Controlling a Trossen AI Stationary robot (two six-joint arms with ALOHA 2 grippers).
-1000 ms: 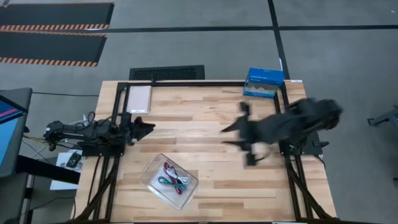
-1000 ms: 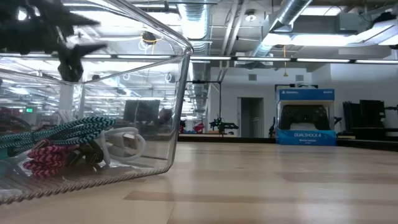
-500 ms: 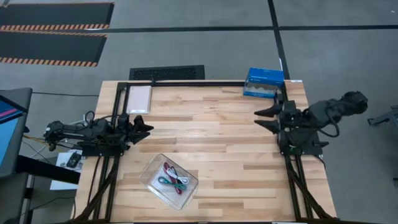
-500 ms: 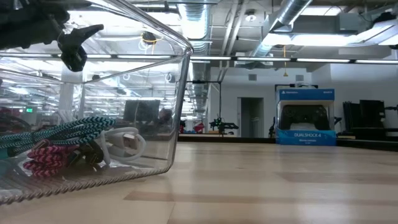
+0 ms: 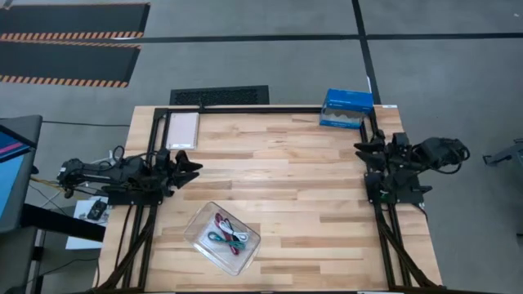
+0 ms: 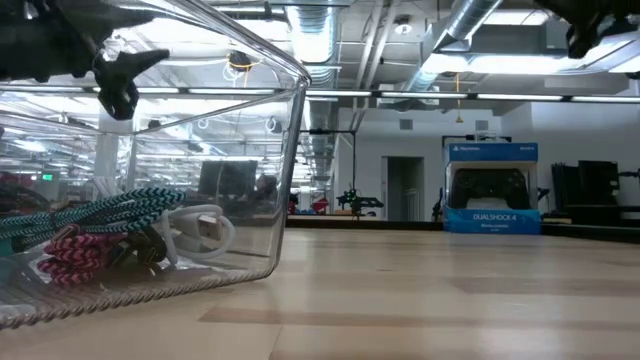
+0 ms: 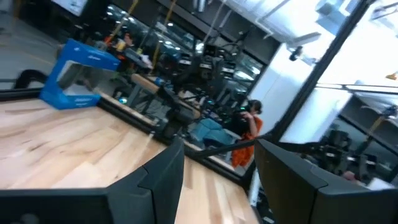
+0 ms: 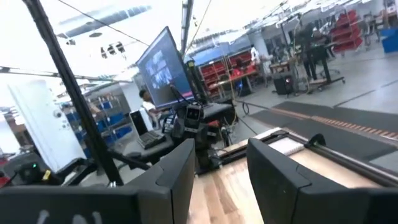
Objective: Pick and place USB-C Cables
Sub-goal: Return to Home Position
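My left gripper (image 5: pixel 193 166) and right gripper (image 5: pixel 360 155) rest empty, fingers parted, well apart from the clear rectangular plastic tray (image 5: pixel 198 229) holding four thin coiled USB-C cables (image 6: pixel 110 225): sorting looks finished.

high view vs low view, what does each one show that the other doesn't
Only the high view: the whole table, with both arms folded back at its side edges, left gripper and right gripper, plus a pale flat item near the far left corner. Only the low view: the room behind the table, and, up close, the teal cable on top of the pink cable with the white cable beside them. Both: the clear tray holding cables, and the blue box.
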